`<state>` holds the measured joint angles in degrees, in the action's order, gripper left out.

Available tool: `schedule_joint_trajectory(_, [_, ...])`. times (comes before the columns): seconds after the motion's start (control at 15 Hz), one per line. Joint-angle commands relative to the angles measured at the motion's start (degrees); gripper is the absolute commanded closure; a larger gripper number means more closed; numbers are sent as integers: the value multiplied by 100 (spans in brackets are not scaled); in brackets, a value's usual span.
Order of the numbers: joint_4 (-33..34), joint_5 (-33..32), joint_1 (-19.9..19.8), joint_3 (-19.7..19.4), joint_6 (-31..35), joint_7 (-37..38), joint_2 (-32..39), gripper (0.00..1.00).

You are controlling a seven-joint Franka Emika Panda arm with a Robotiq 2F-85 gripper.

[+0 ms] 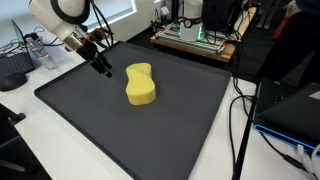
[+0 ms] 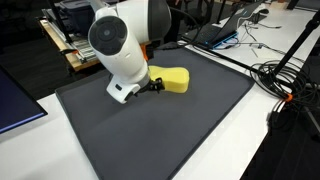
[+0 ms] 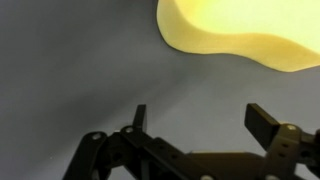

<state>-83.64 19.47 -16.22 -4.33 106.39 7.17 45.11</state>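
Presently held: nothing; the fingers of the gripper (image 1: 105, 71) are released and spread wide, with only bare mat between them in the wrist view.
Gripper position: low over the mat (image 1: 120, 130), near its far left edge in an exterior view, angled down toward the surface. The fingertips do not touch the mat.
Nearest object: yellow sponge (image 1: 141, 84), a thick foam block with a waisted, peanut-like outline.
Sponge location: flat on the mat, in its upper middle area, just beside the gripper and apart from it.
Sponge in wrist view: the sponge (image 3: 240, 35) fills the upper right corner, ahead of the fingers (image 3: 262, 122) and clear of both.
Occlusion: in an exterior view the white arm body hides most of the gripper (image 2: 155, 84); the sponge (image 2: 172, 80) shows directly behind it.
Mat: dark grey, rectangular, lying on a white table (image 1: 25, 112).
Surroundings: white and metal equipment (image 1: 195, 35) on a wooden stand beyond the mat; black cables (image 1: 240, 110) along the mat's right side.
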Motion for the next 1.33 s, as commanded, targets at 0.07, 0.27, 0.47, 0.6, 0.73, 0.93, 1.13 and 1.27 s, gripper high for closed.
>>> schedule_joint_trajectory(0.07, [-239, 390, -298, 70, -53, -434, -137, 0])
schedule_joint_trajectory(0.27, [-50, 246, -229, -27, -40, -288, 13, 0])
schedule_joint_trajectory(0.47, [-114, 265, -240, -31, -40, -289, -21, 0])
schedule_joint_trajectory(0.6, [-125, 268, -240, -31, -40, -289, -27, 0])
schedule_joint_trajectory(0.73, [-279, 337, -307, 17, 76, -517, -63, 0])
schedule_joint_trajectory(0.93, [-875, 506, -470, 38, 340, -886, -334, 0])
schedule_joint_trajectory(1.13, [-1544, 762, -690, 53, 643, -1359, -640, 0])
schedule_joint_trajectory(1.27, [-1942, 1074, -881, 80, 804, -1698, -858, 0])
